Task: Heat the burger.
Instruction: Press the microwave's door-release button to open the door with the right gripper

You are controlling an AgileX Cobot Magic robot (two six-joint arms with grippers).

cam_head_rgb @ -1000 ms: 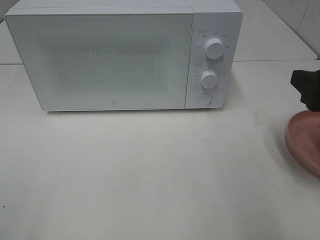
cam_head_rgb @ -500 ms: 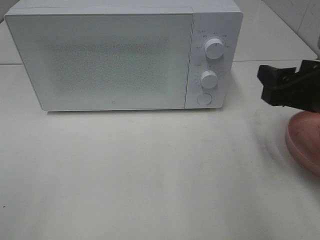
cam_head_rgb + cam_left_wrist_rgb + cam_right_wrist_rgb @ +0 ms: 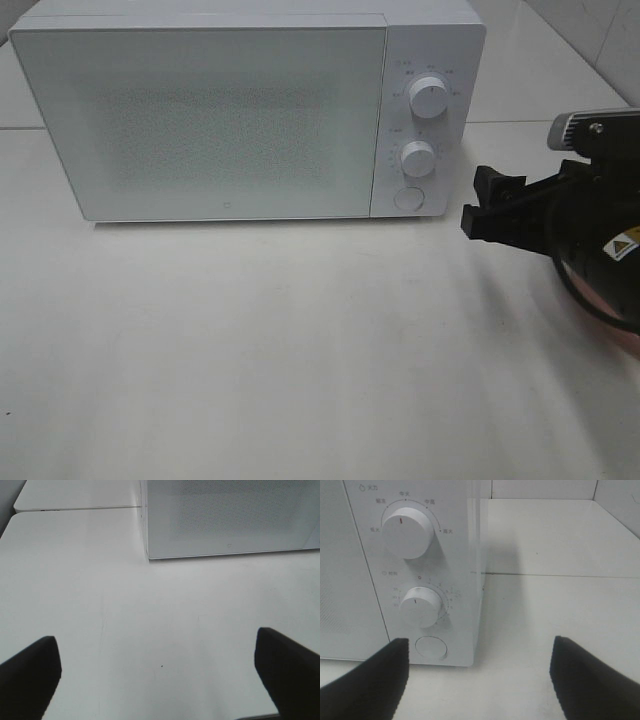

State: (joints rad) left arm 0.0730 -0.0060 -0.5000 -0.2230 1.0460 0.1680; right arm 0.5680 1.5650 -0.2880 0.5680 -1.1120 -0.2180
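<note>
Your microwave (image 3: 200, 120): door shut, on the table (image 3: 300, 380). Your right gripper (image 3: 484, 202): jaws open, empty, near its button (image 3: 407, 198). Your left gripper (image 3: 156, 640): jaws wide open, empty, above the table.

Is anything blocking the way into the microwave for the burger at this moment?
Yes: the microwave door is shut across the front. The open right gripper is beside the microwave's round button, with nothing visible between them. No burger shows in any view.
</note>
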